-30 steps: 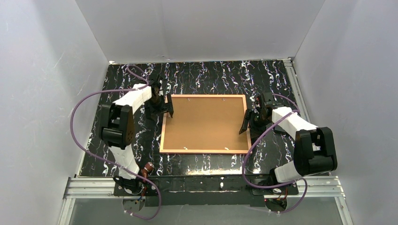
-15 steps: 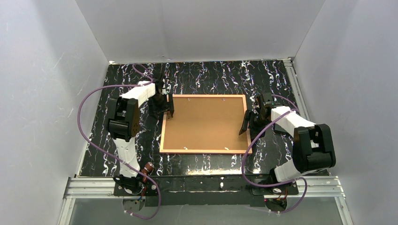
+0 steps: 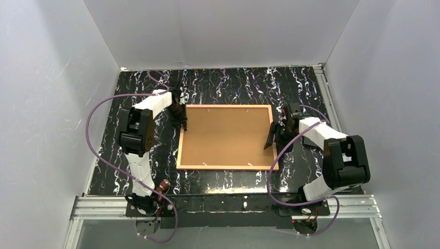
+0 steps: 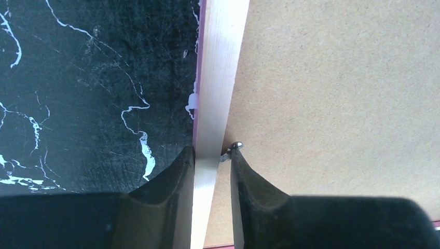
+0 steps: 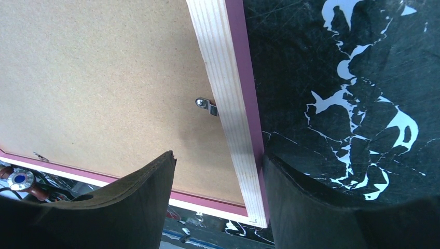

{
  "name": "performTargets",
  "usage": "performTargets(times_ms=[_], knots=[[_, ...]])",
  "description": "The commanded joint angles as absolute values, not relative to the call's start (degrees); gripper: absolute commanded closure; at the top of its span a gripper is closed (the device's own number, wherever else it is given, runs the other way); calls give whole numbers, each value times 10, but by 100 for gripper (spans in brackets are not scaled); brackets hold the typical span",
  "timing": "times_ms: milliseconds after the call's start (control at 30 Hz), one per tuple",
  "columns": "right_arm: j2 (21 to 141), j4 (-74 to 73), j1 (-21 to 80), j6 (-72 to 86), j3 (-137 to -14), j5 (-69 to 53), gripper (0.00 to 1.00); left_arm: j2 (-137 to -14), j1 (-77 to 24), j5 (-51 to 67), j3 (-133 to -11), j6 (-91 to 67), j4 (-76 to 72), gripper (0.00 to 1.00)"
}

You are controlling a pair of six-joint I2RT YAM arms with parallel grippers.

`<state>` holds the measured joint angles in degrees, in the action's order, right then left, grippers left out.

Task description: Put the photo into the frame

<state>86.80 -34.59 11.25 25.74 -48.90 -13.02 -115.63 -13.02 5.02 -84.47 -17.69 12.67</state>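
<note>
The frame (image 3: 179, 150) lies face down on the table, its wooden back rail and pink edge showing around the brown backing board (image 3: 227, 136). My left gripper (image 3: 182, 124) is closed narrowly on the frame's left rail (image 4: 220, 62). One finger presses the rail's outer edge and the other sits by a small metal clip (image 4: 232, 149). My right gripper (image 3: 272, 139) stands open astride the right rail (image 5: 223, 78). Its outer finger (image 5: 311, 202) touches the pink edge, and its inner finger hangs over the board (image 5: 104, 78). The photo is hidden.
The black marbled table (image 3: 228, 85) is boxed in by white walls on three sides. An aluminium rail (image 3: 223, 205) runs along the near edge by the arm bases. Purple cables loop beside each arm. Another metal clip (image 5: 206, 105) sits on the right rail.
My left gripper's jaws have gone from wide open to closed around the frame's left rail. The right gripper has stayed open in place, and the frame has not shifted.
</note>
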Motion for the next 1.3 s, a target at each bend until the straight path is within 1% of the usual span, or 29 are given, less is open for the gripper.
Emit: performTargets(times_ms=[0,300,333,367,467,500,533,567,733,1000,1267], knots=[[874,-331,112,261,-490,-152,31,-1165,-133,25,-841,-171,192,100],[866,-330,113,259,-487,-156,30,-1151,-133,32,-839,-174,190,100],[864,-330,113,259,-487,-157,30,-1146,-133,32,-839,-174,191,98],[860,-330,112,258,-486,-158,29,-1139,-133,33,-838,-174,190,85],[844,-330,113,258,-485,-159,27,-1110,-133,28,-834,-174,189,28],[839,-331,113,258,-485,-159,27,-1098,-134,26,-832,-175,188,15],[835,-331,113,258,-485,-159,26,-1084,-133,24,-828,-175,187,5],[832,-332,112,258,-485,-159,26,-1069,-133,24,-824,-174,186,2],[823,-337,113,262,-485,-161,25,-978,-134,57,-786,-173,183,2],[788,-342,113,281,-468,-160,24,-785,-139,202,-627,-204,117,2],[738,-351,113,305,-430,-152,24,-614,-145,290,-471,-247,90,2]])
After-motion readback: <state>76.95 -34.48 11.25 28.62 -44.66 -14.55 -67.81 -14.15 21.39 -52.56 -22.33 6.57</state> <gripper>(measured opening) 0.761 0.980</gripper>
